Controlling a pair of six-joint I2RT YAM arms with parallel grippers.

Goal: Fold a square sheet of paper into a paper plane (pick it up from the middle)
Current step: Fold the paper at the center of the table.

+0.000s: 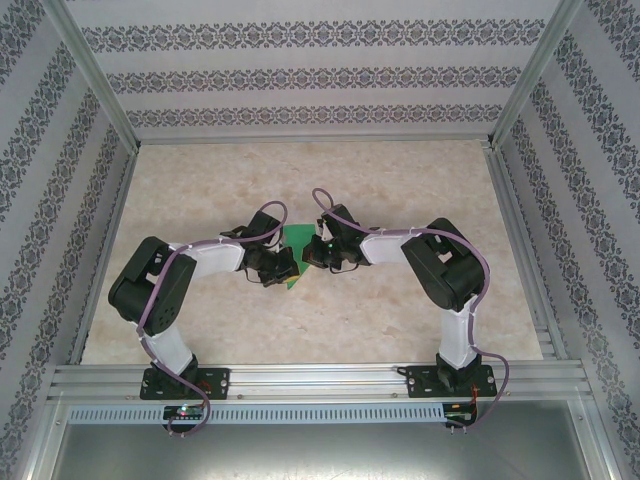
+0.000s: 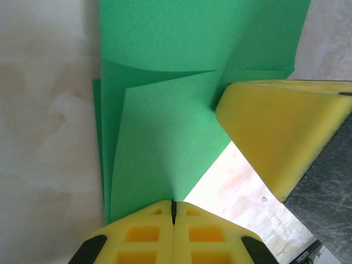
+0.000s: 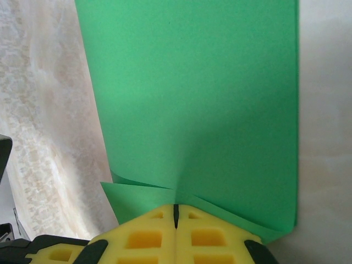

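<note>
**Mid-fold, a crease half made**

Near the middle of the table [image 1: 400, 330], the left gripper [image 2: 173, 208] and right gripper [image 3: 176, 212] each sat closed on an edge of the sheet of paper [image 3: 192, 99] — already creased, layers overlapping, not yet a plane. The next move likely called for drawing one flap over and pressing it flat. Bare tabletop lay all round; the far wall [image 1: 320, 80] stood well apart.

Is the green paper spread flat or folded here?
Folded: the square sheet of paper shows overlapping layers with creased edges in the left wrist view, and a doubled flap beside the right gripper.
</note>
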